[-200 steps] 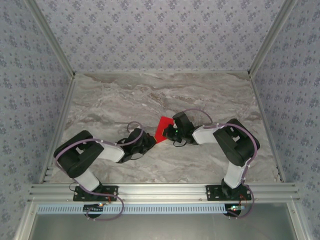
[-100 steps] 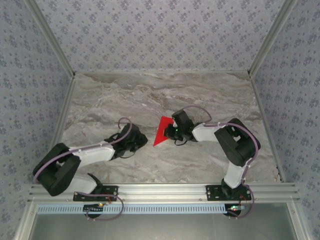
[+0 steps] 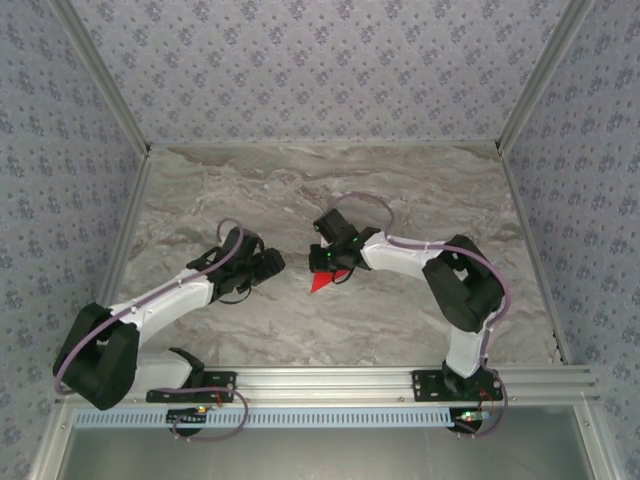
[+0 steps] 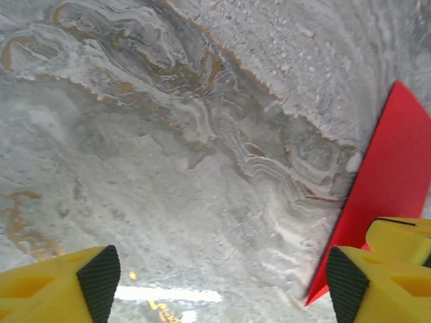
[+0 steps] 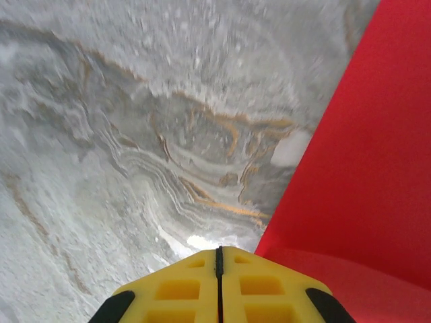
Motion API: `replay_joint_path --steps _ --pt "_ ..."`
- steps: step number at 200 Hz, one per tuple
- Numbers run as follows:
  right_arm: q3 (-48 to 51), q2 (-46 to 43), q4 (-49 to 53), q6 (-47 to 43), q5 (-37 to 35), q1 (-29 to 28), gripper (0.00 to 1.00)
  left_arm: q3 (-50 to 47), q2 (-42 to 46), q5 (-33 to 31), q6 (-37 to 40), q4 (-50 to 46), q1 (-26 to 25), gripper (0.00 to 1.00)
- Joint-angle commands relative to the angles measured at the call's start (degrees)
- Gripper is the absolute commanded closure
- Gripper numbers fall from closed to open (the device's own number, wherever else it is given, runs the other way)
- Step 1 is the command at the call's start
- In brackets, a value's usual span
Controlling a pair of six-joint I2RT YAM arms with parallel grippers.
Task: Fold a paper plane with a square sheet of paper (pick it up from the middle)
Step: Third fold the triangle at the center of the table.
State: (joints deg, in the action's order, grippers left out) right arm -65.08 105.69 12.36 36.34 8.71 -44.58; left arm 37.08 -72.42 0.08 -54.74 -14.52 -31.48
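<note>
The square sheet of paper (image 3: 321,283), bright red and folded to a pointed shape, lies on the marble table near the centre. Most of it is hidden under my right gripper (image 3: 322,266); a red tip pokes out toward the near side. In the right wrist view my right gripper (image 5: 219,254) has its yellow jaws pressed together, with no red in the seam, and the paper (image 5: 363,155) spreads beside and beneath them. My left gripper (image 3: 272,262) stands open, a short gap left of the paper. In its own view the left gripper (image 4: 222,286) brackets bare marble, the paper (image 4: 387,188) by its right finger.
The marble table (image 3: 400,190) is walled by patterned panels on three sides, with an aluminium rail along the near edge (image 3: 330,380). Open marble lies behind and to both sides of the arms.
My left gripper has opened and drawn back to the left, off the paper. My right gripper, still shut, has slid left over the paper, covering most of it.
</note>
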Motion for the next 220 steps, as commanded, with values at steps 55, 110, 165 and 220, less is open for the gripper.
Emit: replay_joint_path --steps 55,110,165,220 --pt "-0.36 1.48 5.30 -1.13 -3.46 -1.03 0.86 2.45 0.77 -1.97 2.76 -4.77 1.21 0.08" --pt "1.25 3.04 5.87 -2.10 -1.38 -1.73 0.86 1.96 1.06 -0.10 4.70 -3.43 1.20 0.04" --pt "8.36 -2.56 6.61 -2.95 3.92 -2.67 0.84 1.87 0.46 5.20 5.86 -0.13 0.68 0.01" --pt "13.42 -14.11 -3.00 8.20 4.57 3.25 0.66 2.14 -0.30 7.45 3.71 7.01 -6.27 0.15"
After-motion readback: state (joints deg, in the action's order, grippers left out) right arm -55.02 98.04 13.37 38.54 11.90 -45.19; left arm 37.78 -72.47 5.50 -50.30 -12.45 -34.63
